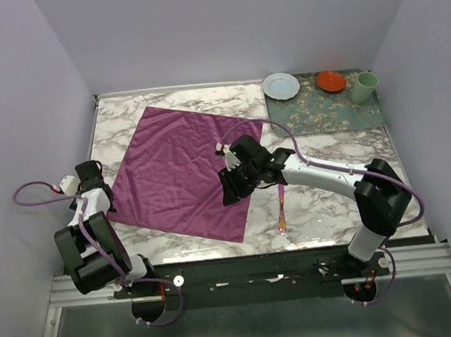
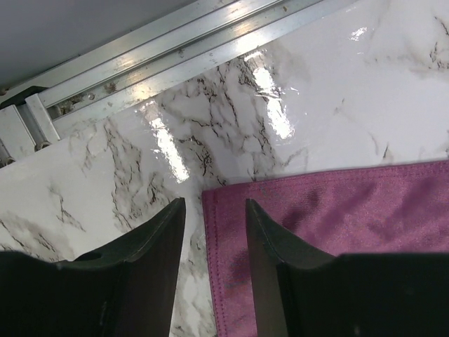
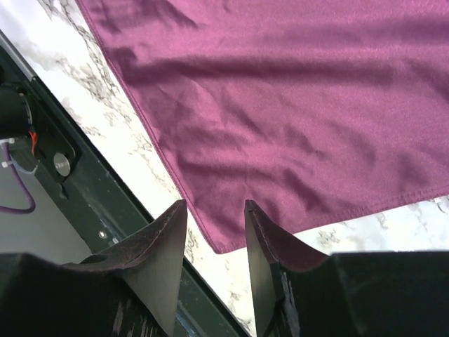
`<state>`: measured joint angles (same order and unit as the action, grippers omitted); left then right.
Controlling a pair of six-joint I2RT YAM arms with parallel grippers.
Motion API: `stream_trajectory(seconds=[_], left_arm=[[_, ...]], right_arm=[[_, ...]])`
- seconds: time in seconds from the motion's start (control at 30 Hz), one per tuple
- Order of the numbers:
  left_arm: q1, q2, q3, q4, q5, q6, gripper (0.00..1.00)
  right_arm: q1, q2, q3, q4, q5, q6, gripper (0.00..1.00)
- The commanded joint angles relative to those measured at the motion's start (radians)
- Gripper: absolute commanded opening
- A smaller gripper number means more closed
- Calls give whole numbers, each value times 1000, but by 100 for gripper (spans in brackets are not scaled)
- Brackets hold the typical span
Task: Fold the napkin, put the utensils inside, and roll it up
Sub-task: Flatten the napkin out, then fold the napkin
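Observation:
The plum-purple napkin lies spread flat and unfolded on the marble table. The knife, with its pink-purple handle, lies just right of the napkin's near right edge. It shows in neither wrist view. My left gripper is at the napkin's left corner. In the left wrist view it is open, with the hem of the napkin running under the gap. My right gripper is over the napkin's near right part. Seen from its wrist it is open above the near corner of the napkin, holding nothing.
A green floral mat at the back right carries a pale blue plate, a small orange dish and a green cup. A metal rail runs along the near edge. White walls close in the left, back and right.

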<state>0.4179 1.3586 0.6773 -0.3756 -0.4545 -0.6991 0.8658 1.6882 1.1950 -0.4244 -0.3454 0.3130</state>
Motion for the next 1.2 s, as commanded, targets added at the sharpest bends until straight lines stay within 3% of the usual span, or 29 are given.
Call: stream_trajectory(seconds=[0.0, 0.4, 0.47, 0.73, 0.93, 1.07, 1.17], left_arm=[[2, 25, 5, 21, -18, 3, 51], [2, 83, 7, -3, -33, -31, 44], [2, 89, 2, -14, -42, -46, 37], [-2, 27, -38, -55, -49, -117, 34], [4, -59, -76, -126, -78, -207, 24], [5, -101, -88, -196, -70, -287, 6], [10, -141, -130, -218, -55, -332, 5]], right_arm=[[1, -13, -18, 19, -1, -5, 47], [-5, 53, -55, 44, 56, 54, 46], [-8, 62, -74, 59, 63, 81, 45], [-128, 134, -161, 116, 65, 230, 40], [-169, 228, -124, 115, 26, 242, 39], [-218, 243, -114, 95, 49, 226, 38], [-261, 229, -112, 56, 91, 189, 39]])
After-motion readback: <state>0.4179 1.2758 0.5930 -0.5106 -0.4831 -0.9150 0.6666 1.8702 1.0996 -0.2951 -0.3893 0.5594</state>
